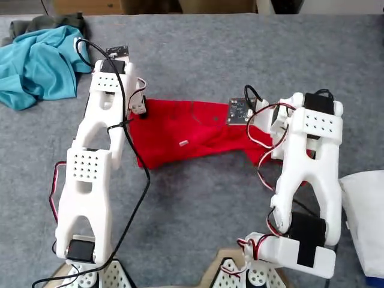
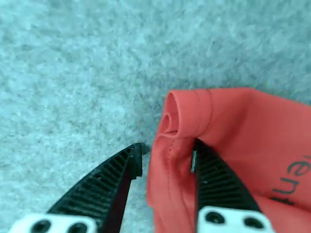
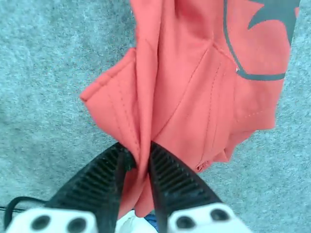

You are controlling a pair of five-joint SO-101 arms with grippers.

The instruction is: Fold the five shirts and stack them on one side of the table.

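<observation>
One red cotton shirt (image 1: 192, 129) lies on the grey carpeted counter (image 1: 198, 54); right gripper (image 3: 140, 151) pinches its 3 o'clock fold, left gripper (image 2: 166, 148), fingers apart, seemingly straddles its 9 o'clock hem.

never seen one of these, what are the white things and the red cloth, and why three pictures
The white things are two small robot arms, left arm and right arm, seen from an overhead camera. The other two pictures come from cameras on each wrist, looking down past its black jaws. On the grey carpeted table lies a crumpled red fabric shirt. The right gripper pinches one end; the left gripper stands open around the other end's edge. A bunched teal shirt lies in a far corner, a white cloth at the right edge.
</observation>
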